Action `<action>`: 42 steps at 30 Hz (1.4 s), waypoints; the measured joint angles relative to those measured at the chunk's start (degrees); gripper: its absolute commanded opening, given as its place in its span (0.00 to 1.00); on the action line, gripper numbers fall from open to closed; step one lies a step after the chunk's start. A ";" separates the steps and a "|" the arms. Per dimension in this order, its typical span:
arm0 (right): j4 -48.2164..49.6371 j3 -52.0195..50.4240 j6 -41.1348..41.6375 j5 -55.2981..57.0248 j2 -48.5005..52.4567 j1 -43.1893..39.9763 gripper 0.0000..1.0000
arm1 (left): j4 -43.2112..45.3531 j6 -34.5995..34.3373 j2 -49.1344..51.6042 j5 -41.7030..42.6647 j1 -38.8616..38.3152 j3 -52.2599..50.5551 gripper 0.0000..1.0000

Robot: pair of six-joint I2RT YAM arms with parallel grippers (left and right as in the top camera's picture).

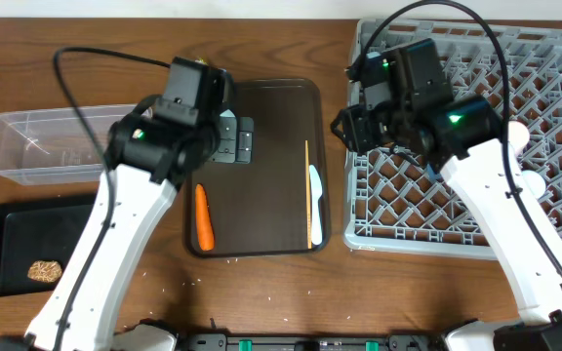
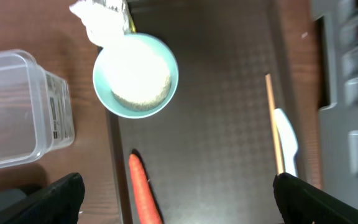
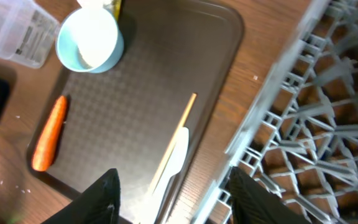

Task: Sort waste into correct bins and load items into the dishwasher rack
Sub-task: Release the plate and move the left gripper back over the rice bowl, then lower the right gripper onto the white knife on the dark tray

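Clearly, little is finished: only the brown food lump (image 1: 44,270) is seen in the black tray (image 1: 13,229), well left of the dark brown serving tray (image 1: 271,112). On that serving tray the carrot (image 1: 203,216), wooden chopstick (image 1: 307,185), pale knife (image 1: 315,203) and light blue cup (image 2: 135,74) are left unsorted, with the crumpled napkin (image 2: 98,18) touching the cup. Rice grains (image 1: 193,284) are scattered just off its near edge. Nothing is made out in the clear tub (image 1: 37,146) to its left. The left gripper (image 2: 182,205) is held spread wide above the serving tray. The right gripper (image 3: 179,205) is spread over the grey rack (image 1: 554,58) beside it, with nothing pinched.
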 measured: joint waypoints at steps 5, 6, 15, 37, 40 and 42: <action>-1.18 0.00 1.99 -0.09 3.34 0.72 0.41 | -2.58 -1.44 3.85 -2.25 2.32 0.00 0.98; -1.55 0.00 2.43 -0.37 4.66 0.79 0.40 | -2.89 -1.75 4.61 -2.19 3.63 0.00 0.98; -2.36 0.00 4.44 -4.13 15.26 3.98 0.35 | -5.55 -1.55 8.15 7.30 9.11 -0.04 0.98; -1.86 -0.02 34.40 9.55 31.26 18.16 0.28 | -5.88 -0.59 8.35 7.89 10.54 -1.66 0.98; -1.95 -0.04 35.98 10.86 31.41 17.92 0.28 | -5.88 -0.59 8.35 7.89 10.54 -1.66 0.98; -2.10 -0.04 36.28 11.08 31.41 17.59 0.28 | -5.88 -0.59 8.35 7.89 10.54 -1.66 0.98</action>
